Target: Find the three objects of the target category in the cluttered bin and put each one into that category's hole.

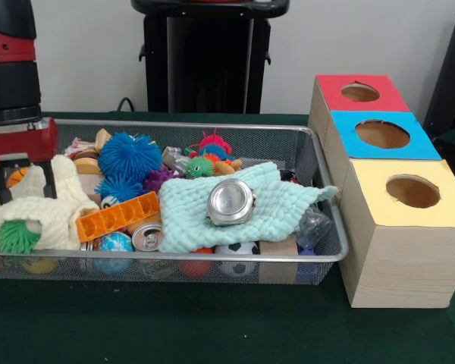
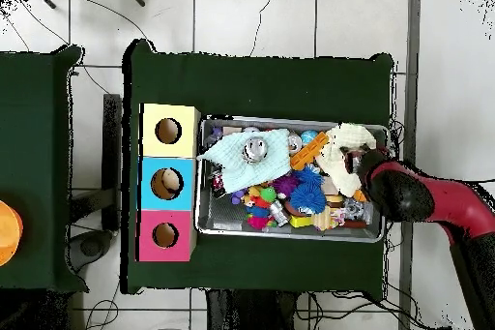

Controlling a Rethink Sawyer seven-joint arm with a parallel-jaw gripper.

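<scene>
Because the target objects may lie buried, the red and black arm (image 1: 11,68) descends at the left end of the silver wire-mesh bin (image 1: 330,227), its gripper (image 1: 26,182) down in the folds of a cream knitted cloth (image 1: 49,208); the jaws are open, not clenched on that cloth. To the right of the bin stands a row of three pale wooden boxes, topped yellow (image 1: 409,193) nearest, blue (image 1: 383,135) in the middle and red (image 1: 360,92) farthest, each with a round hole for sorting. A mint-green waffle-textured cloth (image 1: 273,205) drapes the bin's right half, probably hiding further items, with a round shiny metal tin (image 1: 231,202) resting on it. Smaller clutter fills the middle: blue rubbery spiky balls (image 1: 129,155), an orange plastic ridged block (image 1: 117,216), an aluminium can (image 1: 147,236) lying on its side and, near the front wall, a small globe-patterned ball (image 1: 115,243).
</scene>
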